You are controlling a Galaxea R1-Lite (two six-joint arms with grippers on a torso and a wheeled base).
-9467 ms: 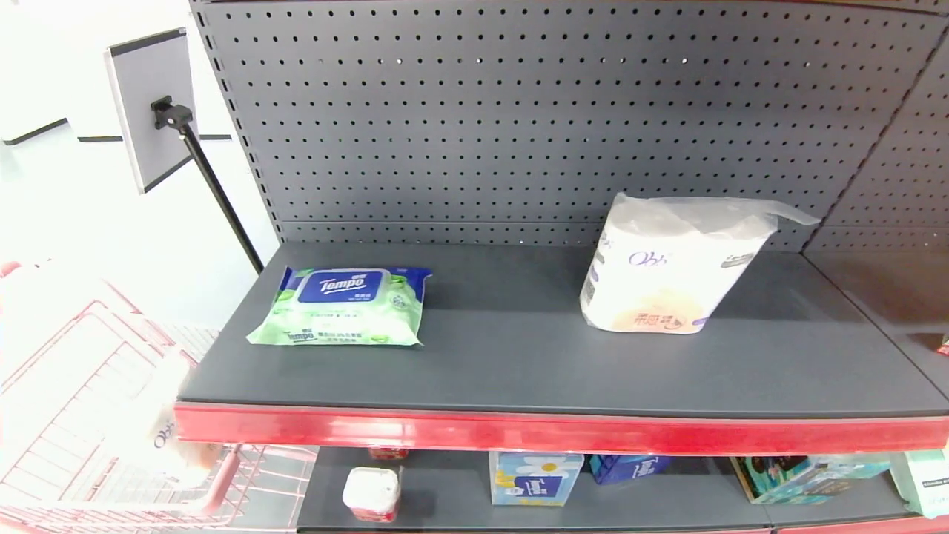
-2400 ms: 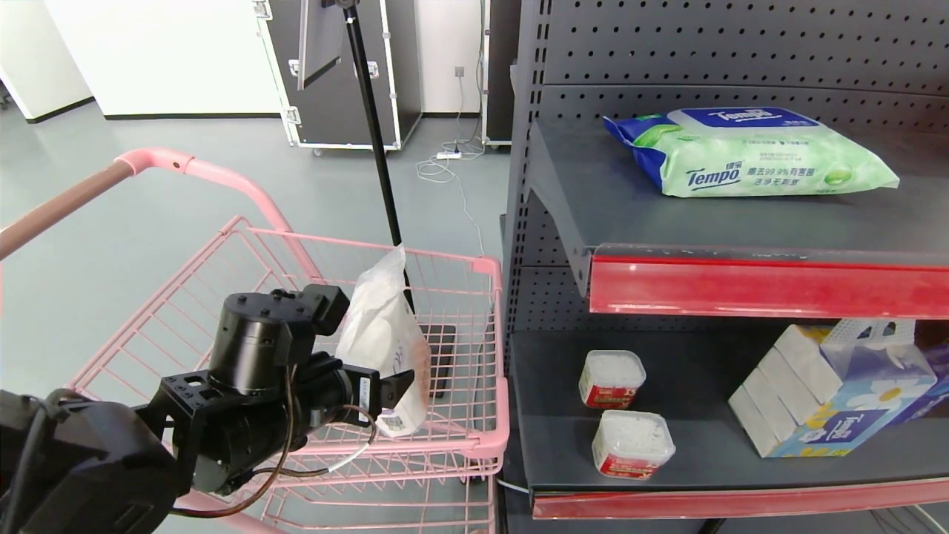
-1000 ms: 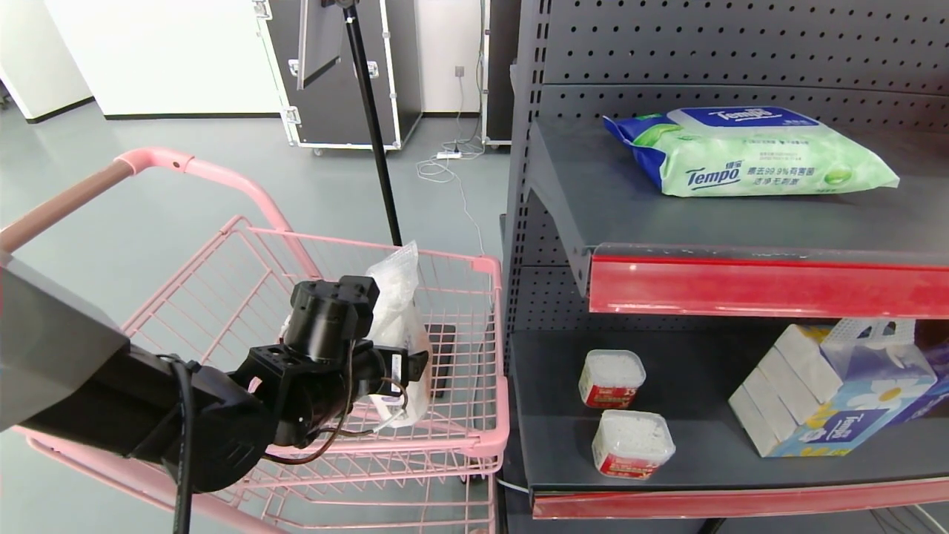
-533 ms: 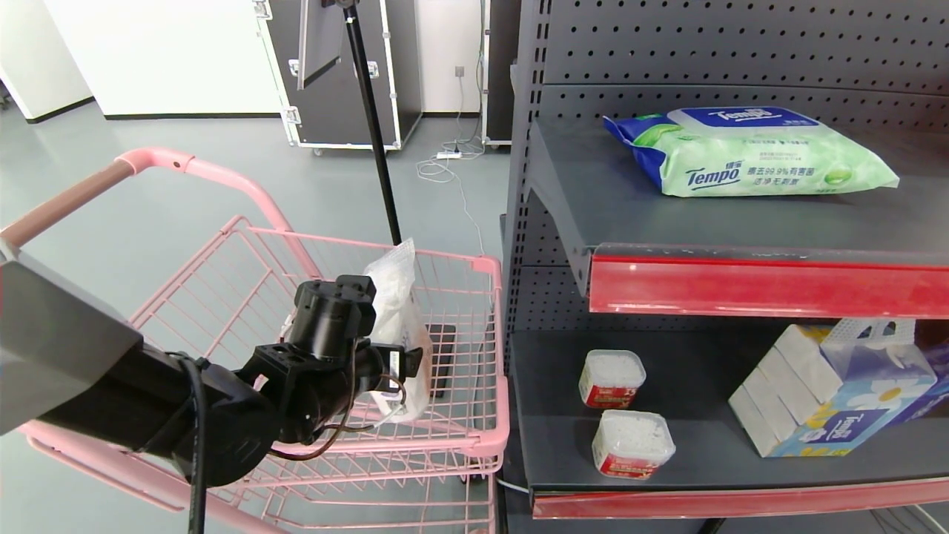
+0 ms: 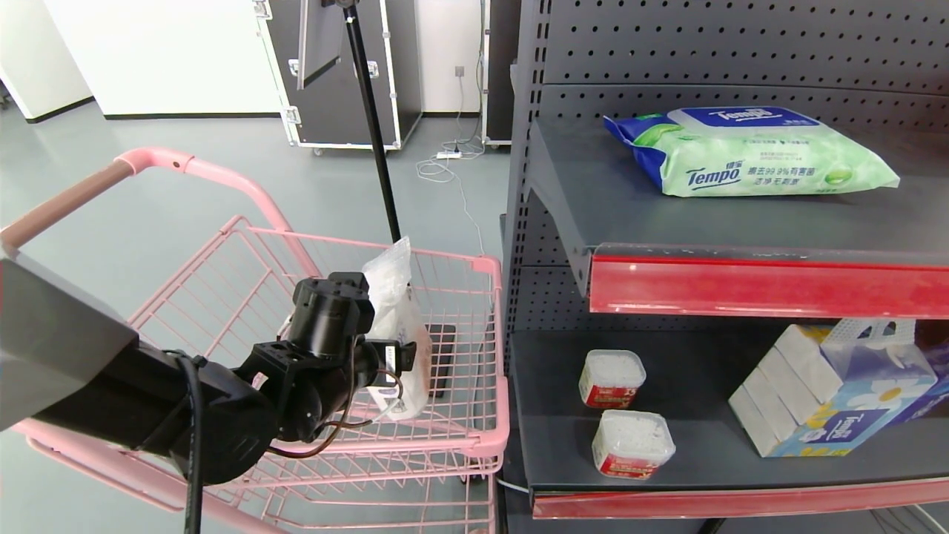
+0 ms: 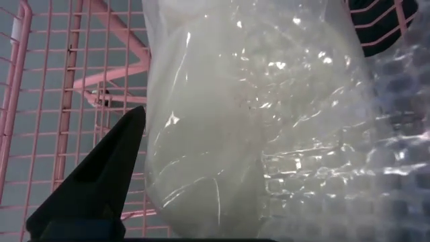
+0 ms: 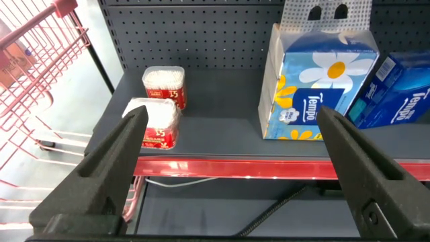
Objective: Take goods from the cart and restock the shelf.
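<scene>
The grey shelf (image 5: 741, 222) fills the right of the head view. A wipes pack (image 5: 749, 152) lies flat on its upper board, at upper right. On the lower board a blue tissue pack (image 5: 838, 400) sits at lower right, with a far tub (image 5: 612, 378) and a near tub (image 5: 632, 443) to its left, slightly apart. The pink cart (image 5: 485, 437) stands at lower left, just beside the shelf. A white bag of rolls (image 5: 393, 297) stands upright in it near the right wall. The left claw (image 5: 406, 354) sits against the bag's lower part; it is open and does not grip. The right claw (image 7: 232, 111) is spread wide before the lower board, holding nothing.
</scene>
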